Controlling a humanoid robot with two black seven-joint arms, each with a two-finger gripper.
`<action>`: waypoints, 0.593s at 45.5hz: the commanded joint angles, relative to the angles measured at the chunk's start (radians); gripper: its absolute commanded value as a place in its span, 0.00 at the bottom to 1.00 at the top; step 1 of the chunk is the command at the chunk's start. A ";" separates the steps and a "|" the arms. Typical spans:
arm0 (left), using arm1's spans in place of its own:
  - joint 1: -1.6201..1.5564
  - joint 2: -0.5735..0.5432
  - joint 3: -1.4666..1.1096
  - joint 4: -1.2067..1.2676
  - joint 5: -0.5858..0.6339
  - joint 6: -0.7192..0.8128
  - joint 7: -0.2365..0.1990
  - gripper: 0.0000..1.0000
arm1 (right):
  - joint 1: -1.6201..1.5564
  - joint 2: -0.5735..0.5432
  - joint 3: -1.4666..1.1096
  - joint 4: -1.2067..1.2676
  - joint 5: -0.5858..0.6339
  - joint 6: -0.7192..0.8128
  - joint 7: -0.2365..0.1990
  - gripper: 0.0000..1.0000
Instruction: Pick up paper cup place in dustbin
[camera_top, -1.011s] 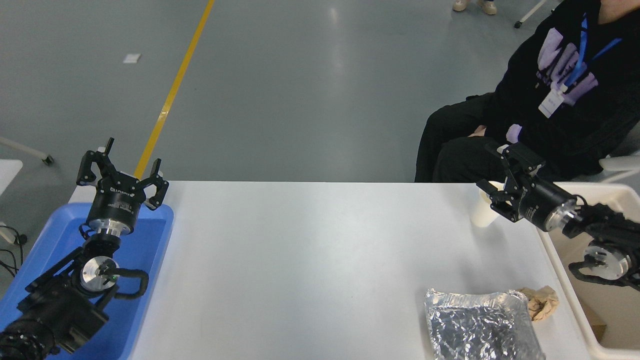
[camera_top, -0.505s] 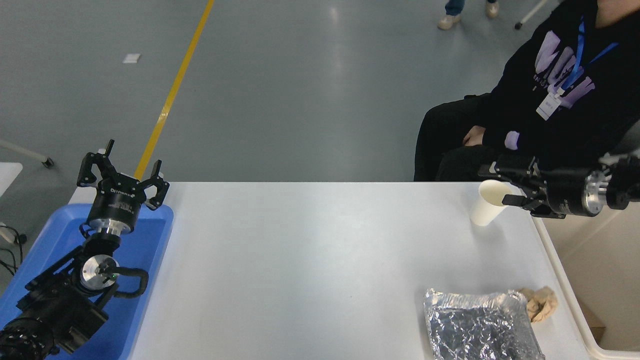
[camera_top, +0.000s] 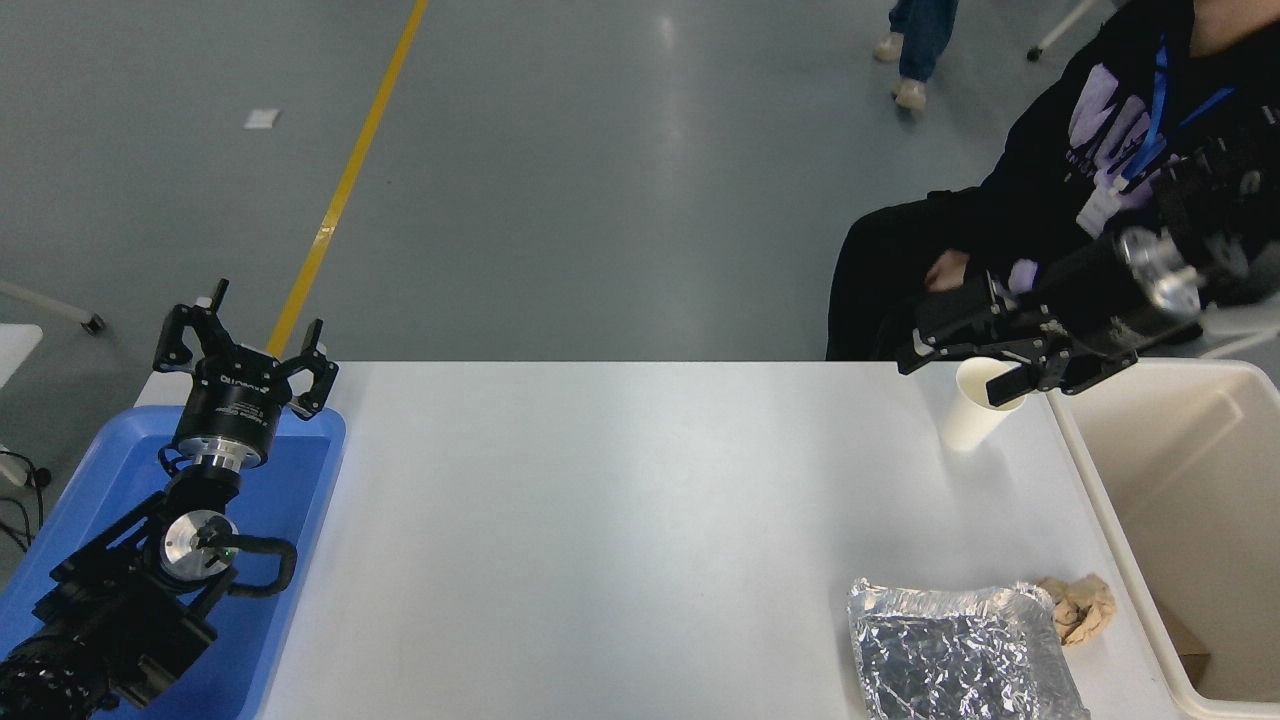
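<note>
- Right arm: enters from the right edge, high above the far right corner of the table, its forearm slanting down and to the left.
- Right gripper (camera_top: 960, 376): fingers spread apart and grasping nothing; the far finger reaches out past the cup's far side, the near finger (camera_top: 1005, 390) crosses in front of the cup's rim on its right side. The far finger does not touch the cup; whether the near finger does cannot be told.
- Paper cup (camera_top: 972, 412): plain white, tapered, upright on the white table (camera_top: 620, 520) at its far right, mouth open upward, just left of the dustbin.
- Dustbin (camera_top: 1085, 480): large cream-white rectangular tub along the table's right edge, thick rounded rim, open top.
- Left arm: parked at the lower left, over the blue tray (camera_top: 300, 480), pointing away from the camera.
- Left gripper (camera_top: 245, 335): held level, fingers splayed wide, holding nothing.
- Foil-wrapped packet (camera_top: 960, 655): crinkled silver, lying flat at the near right of the table.
- Crumpled brown paper wad (camera_top: 1080, 605): touching the packet's right far corner, near the dustbin's rim.
- Person (camera_top: 1050, 200): seated beyond the far right of the table, dark clothing, blue lanyard, one hand resting on the lap.
</note>
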 joint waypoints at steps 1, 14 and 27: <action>0.000 0.000 0.000 -0.001 0.000 0.000 0.000 0.99 | 0.129 0.027 0.096 0.028 -0.057 0.028 -0.271 1.00; 0.000 0.000 0.000 -0.001 0.000 0.000 0.000 0.99 | 0.201 0.016 0.126 0.007 0.071 0.028 -0.348 1.00; 0.000 0.000 0.000 -0.001 0.000 0.000 0.000 0.99 | 0.202 0.020 0.129 -0.015 0.082 0.028 -0.346 1.00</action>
